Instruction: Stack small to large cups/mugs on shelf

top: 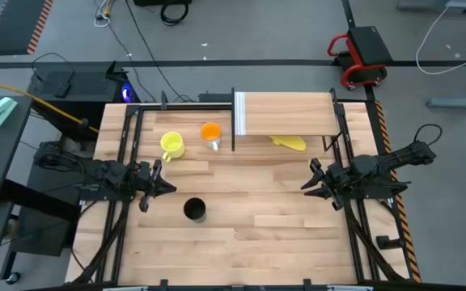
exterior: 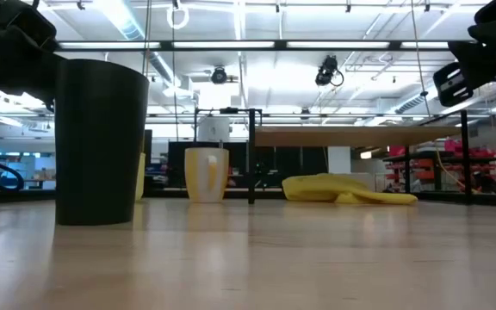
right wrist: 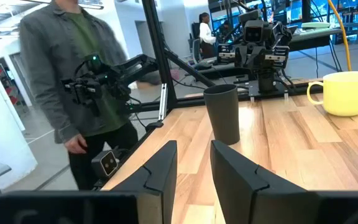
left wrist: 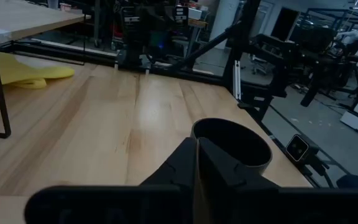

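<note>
Black cup (top: 194, 210) — tall, dark, cylindrical, standing upright with its open mouth up, on the bare table (top: 265, 234), well apart from the shelf (top: 290, 113) and nearer the table's front edge.

Relation governing the next move — the black cup stands just beside the left claw (top: 162, 187), a little toward the right arm and nearer the table's front edge; its long axis is vertical. The left claw is clearly the nearer; the right claw (top: 312, 183) hangs well across the table from the cup.

Left claw — fingers appear pressed together in its wrist view, holding nothing. Right claw — fingers spread, empty.

Yellow mug (top: 172, 145) — handled, upright, behind the black cup and left of the orange cup. Orange cup (top: 210, 133) — pale base, just beside the shelf's white end panel (top: 239, 113).

Judgement — no cup sits on the shelf yet; stacking has likely not begun.
</note>
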`<state>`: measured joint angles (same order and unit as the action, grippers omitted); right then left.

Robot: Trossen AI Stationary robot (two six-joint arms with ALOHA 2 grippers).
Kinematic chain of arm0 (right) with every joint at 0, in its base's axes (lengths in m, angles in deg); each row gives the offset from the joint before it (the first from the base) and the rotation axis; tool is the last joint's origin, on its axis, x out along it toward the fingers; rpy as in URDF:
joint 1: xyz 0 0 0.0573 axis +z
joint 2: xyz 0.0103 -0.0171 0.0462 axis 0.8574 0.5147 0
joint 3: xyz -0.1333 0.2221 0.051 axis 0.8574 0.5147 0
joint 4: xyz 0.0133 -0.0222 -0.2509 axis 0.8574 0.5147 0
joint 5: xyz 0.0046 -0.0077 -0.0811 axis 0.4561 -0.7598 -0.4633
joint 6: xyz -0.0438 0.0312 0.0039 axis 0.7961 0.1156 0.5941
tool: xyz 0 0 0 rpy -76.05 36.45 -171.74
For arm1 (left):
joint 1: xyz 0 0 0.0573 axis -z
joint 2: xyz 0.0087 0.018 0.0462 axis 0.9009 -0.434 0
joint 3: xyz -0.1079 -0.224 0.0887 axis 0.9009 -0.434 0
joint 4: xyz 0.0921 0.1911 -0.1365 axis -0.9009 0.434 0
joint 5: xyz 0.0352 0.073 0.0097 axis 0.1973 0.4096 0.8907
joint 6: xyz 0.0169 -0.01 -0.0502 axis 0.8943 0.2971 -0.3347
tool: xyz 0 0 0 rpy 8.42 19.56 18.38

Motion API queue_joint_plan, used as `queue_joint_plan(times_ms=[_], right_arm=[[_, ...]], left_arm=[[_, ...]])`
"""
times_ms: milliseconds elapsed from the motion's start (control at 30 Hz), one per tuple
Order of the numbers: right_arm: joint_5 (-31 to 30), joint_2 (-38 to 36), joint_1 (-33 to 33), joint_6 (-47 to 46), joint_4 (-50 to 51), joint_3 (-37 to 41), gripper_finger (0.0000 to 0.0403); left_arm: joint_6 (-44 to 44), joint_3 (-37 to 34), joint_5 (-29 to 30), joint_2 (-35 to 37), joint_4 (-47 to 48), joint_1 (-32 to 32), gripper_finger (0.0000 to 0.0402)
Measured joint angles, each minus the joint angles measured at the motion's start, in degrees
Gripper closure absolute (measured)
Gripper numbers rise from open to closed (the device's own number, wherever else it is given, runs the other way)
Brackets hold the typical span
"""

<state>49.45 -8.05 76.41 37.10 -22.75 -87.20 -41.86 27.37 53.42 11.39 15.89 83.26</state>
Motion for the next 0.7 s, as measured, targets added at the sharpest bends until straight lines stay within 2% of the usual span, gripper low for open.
queue_joint_plan(times_ms=[300,700], right_arm=[[0.0,0.0,0.0,0.0,0.0,0.0,0.0298],[0.0,0.0,0.0,0.0,0.0,0.0,0.0298]], left_arm=[[0.0,0.0,0.0,0.0,0.0,0.0,0.0366],[0.0,0.0,0.0,0.0,0.0,0.0,0.0375]])
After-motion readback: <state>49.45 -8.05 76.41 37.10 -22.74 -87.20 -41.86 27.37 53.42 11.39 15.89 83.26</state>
